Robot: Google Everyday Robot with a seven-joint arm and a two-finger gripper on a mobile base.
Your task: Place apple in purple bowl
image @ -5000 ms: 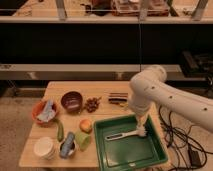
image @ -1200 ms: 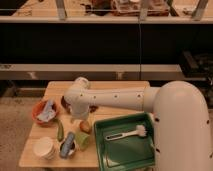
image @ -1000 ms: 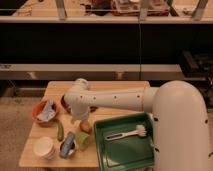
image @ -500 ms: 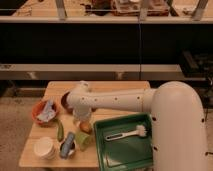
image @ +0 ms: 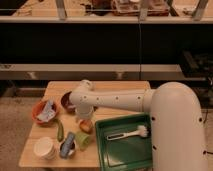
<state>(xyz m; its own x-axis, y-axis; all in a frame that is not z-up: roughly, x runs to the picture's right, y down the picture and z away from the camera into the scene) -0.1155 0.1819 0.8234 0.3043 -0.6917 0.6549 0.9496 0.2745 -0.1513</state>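
Observation:
The apple [image: 86, 126], small and orange-red, rests on the wooden table [image: 55, 90] just left of the green tray. My gripper [image: 84, 118] hangs straight down from the white arm and sits directly over the apple, right at its top. The purple bowl [image: 66, 101] stands behind and to the left of the apple, its right side hidden by the arm's elbow.
An orange bowl [image: 42, 112] with a blue cloth is at the left. In front are a green vegetable [image: 60, 131], a white cup [image: 44, 147], a small green cup [image: 82, 140] and a crumpled bluish bag [image: 67, 148]. The green tray [image: 116, 154] holds a white brush [image: 127, 134].
The arm has moved a long way, bringing the gripper down over the apple. The apple and the bowls have not moved.

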